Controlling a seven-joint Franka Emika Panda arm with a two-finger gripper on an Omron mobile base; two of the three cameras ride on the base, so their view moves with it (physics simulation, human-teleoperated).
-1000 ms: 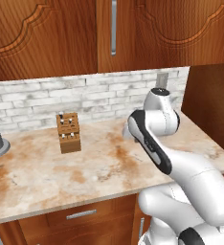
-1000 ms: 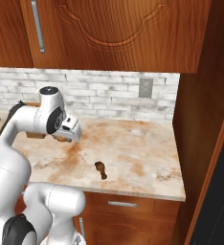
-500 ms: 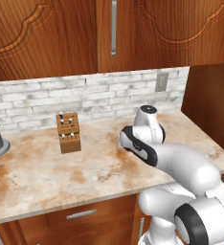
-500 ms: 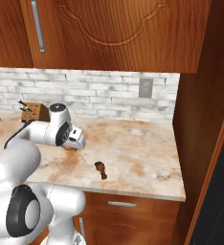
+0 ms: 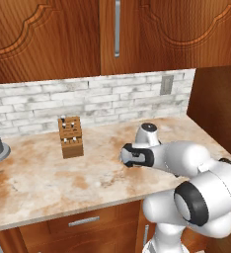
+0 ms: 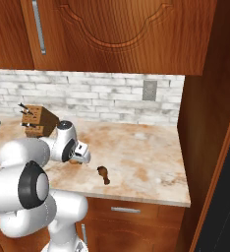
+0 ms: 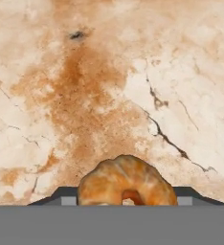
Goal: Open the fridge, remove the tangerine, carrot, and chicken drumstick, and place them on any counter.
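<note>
Left to right, you have the knife block (image 6: 38, 120) at the far left of the worktop (image 6: 146, 170). Your pincer (image 6: 76, 158) sits low over the stone, partly open, gripping the tangerine (image 7: 127, 182). The chicken drumstick (image 6: 103, 173) lies just right of it, apart.

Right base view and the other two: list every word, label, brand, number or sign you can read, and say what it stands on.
There is no readable text in any view.
The wall plate on the brick backsplash is blank.
The knife block, the counter and the upper cabinets carry no lettering.
The tangerine at the end effector bears no label.
</note>
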